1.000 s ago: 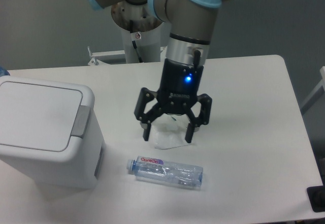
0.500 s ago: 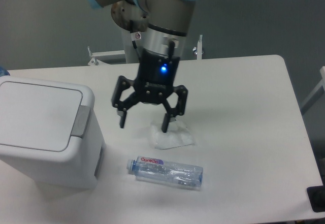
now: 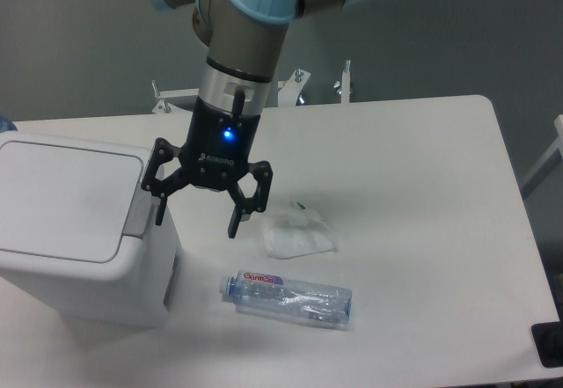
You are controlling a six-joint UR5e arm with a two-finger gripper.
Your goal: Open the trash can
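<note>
The trash can (image 3: 62,230) is a large white boxy bin at the table's left, its flat lid down and a grey push tab (image 3: 136,214) on its right rim. My gripper (image 3: 197,222) hangs open just to the right of that rim, pointing down. Its left fingertip (image 3: 160,216) is close to the grey tab, and its right fingertip (image 3: 234,228) is over the table. Nothing is between the fingers.
A crumpled white tissue or plastic wrap (image 3: 298,233) lies right of the gripper. A clear plastic bottle (image 3: 287,297) lies on its side near the front. A dark object (image 3: 547,344) pokes in at the table's front right corner.
The gripper has travelled left across the table, from above the crumpled wrap to beside the trash can's right rim, staying open. The wrap and bottle have not moved.
</note>
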